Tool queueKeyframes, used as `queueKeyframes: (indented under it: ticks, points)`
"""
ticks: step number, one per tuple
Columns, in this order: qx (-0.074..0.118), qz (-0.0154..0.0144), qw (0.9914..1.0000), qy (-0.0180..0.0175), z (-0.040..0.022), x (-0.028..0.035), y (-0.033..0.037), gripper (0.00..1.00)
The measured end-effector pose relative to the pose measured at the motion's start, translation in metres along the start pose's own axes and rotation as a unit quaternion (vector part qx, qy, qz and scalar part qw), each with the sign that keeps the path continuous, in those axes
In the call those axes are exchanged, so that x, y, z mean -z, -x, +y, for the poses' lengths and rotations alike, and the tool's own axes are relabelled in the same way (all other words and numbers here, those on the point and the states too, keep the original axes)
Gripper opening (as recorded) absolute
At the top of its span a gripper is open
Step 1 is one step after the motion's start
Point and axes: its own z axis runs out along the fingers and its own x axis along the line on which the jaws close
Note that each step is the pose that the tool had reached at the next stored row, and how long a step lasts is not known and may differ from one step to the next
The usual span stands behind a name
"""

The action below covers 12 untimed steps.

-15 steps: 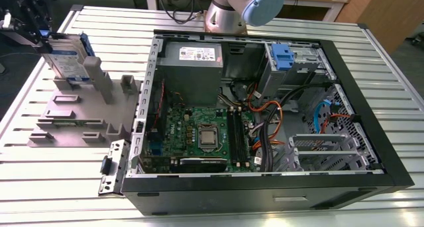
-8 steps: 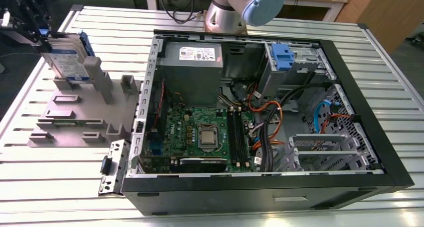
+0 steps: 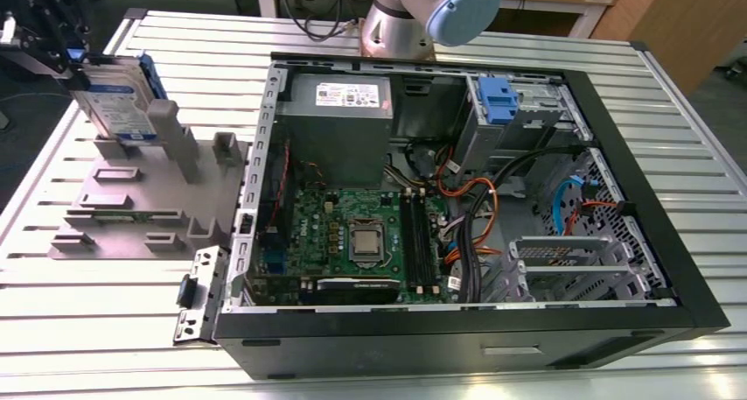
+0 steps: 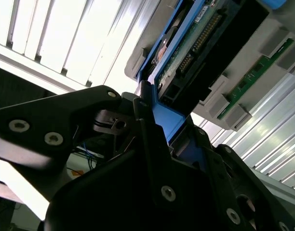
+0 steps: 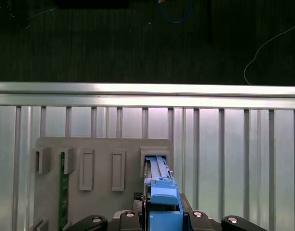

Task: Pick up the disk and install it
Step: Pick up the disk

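Observation:
The disk (image 3: pixel 115 98), silver with a white-and-blue label and blue side rails, stands on edge in a slot of the grey fixture (image 3: pixel 140 199) at the exterior view's upper left. My gripper (image 3: pixel 65 59) sits at the disk's upper end, shut on it. In the second wrist view the black fingers (image 4: pixel 147 130) clamp the blue rail, and the disk's underside (image 4: pixel 205 38) with its connector runs away from them. In the first wrist view the blue rail (image 5: pixel 159 192) sits between the gripper's (image 5: pixel 162 216) fingers, its far end in the fixture's slot (image 5: pixel 154 161).
The open computer case (image 3: pixel 653 199) lies on the slatted aluminium table, with a motherboard (image 3: pixel 362 234), a grey power supply (image 3: pixel 338 102) and a drive bay with a blue clip (image 3: pixel 496 98). A green memory stick (image 5: pixel 63 187) stands in the fixture. The table's edge (image 5: pixel 147 89) is just beyond the fixture.

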Motion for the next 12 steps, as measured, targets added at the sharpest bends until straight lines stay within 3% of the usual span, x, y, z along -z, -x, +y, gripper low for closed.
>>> queueKeyframes:
  ticks: [11, 12]
  points:
    - [0.0, 0.0, 1.0, 0.0, 0.0, 0.0036, 0.0001, 0.36]
    - [0.0, 0.0, 1.0, 0.0, 0.0001, 0.0067, 0.0001, 0.36]
